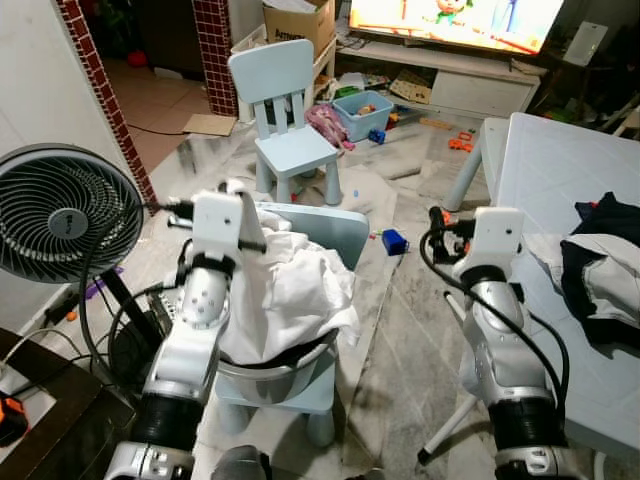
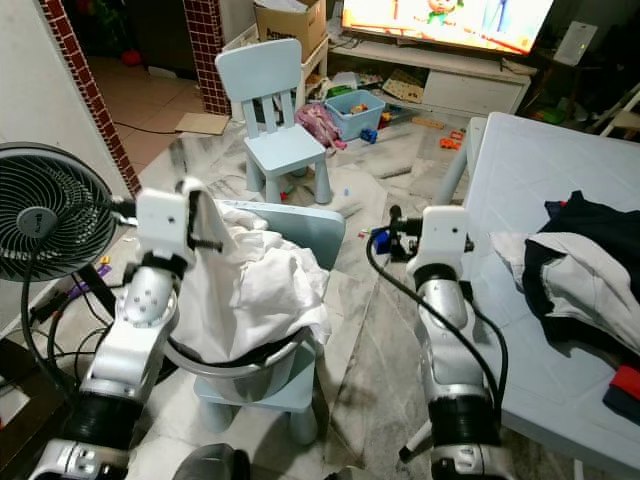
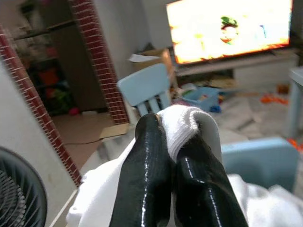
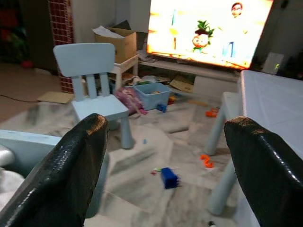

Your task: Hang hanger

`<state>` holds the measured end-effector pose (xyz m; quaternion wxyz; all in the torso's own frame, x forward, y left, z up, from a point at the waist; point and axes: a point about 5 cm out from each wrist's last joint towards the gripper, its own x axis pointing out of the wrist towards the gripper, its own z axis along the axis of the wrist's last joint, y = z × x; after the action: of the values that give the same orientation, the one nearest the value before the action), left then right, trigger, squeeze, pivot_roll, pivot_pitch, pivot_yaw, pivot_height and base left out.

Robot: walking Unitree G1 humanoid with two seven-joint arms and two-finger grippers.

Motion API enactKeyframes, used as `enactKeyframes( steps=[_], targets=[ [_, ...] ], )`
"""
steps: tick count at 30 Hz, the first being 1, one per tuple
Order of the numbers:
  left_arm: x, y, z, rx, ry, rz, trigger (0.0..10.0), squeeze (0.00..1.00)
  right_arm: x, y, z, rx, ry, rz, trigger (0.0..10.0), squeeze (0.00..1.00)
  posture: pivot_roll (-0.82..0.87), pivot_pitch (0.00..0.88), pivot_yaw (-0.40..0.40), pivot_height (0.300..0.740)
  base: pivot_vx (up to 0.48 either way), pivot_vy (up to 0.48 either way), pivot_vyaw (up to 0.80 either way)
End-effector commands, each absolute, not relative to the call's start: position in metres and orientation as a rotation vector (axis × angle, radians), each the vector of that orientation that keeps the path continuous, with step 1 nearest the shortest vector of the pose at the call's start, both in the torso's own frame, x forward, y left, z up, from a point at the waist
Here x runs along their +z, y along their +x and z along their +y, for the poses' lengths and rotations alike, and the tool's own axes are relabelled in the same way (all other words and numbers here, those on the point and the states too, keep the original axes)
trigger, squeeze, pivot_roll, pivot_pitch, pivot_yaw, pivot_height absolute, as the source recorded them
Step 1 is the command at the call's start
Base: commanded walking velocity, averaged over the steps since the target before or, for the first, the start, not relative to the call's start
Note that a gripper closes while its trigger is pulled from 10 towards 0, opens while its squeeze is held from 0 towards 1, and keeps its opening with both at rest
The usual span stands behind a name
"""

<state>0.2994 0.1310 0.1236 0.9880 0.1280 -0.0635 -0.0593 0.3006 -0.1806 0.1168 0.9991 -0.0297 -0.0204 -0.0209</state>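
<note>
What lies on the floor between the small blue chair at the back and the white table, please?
A small blue toy block lies on the marble floor between the chair and the table, as the left eye view shows.

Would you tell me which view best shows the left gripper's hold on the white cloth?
The left wrist view: the left gripper is shut on a fold of white cloth, seen close. The eye views show the cloth heaped in the basin, its grip hidden.
</note>
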Motion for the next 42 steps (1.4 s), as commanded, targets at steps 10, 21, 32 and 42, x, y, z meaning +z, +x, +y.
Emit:
enactKeyframes(
  steps=[10,21,32,42],
  targets=[
    [0.124,0.287,0.155,-0.079,0.253,-0.104,10.0,0.0,0.125,0.283,-0.172,-0.011,0.018,-0.089,10.0,0.0,-0.01,0.0,0.026,0.74,-0.027,0.0,0.0],
    [0.125,0.281,0.164,-0.036,0.242,-0.086,10.0,0.0,0.118,0.282,-0.173,-0.025,-0.046,-0.026,10.0,0.0,0.01,0.0,0.006,0.74,-0.264,0.0,0.0],
    [0.13,0.291,0.157,-0.049,0.221,-0.09,10.0,0.0,0.123,0.278,-0.175,-0.009,-0.028,-0.028,10.0,0.0,-0.02,0.0,0.005,0.74,-0.259,0.0,0.0],
    [0.129,0.296,0.148,-0.06,0.192,-0.084,10.0,0.0,0.121,0.279,-0.177,-0.011,0.005,-0.028,10.0,0.0,-0.04,0.0,0.002,0.74,-0.22,0.0,0.0]
  ],
)
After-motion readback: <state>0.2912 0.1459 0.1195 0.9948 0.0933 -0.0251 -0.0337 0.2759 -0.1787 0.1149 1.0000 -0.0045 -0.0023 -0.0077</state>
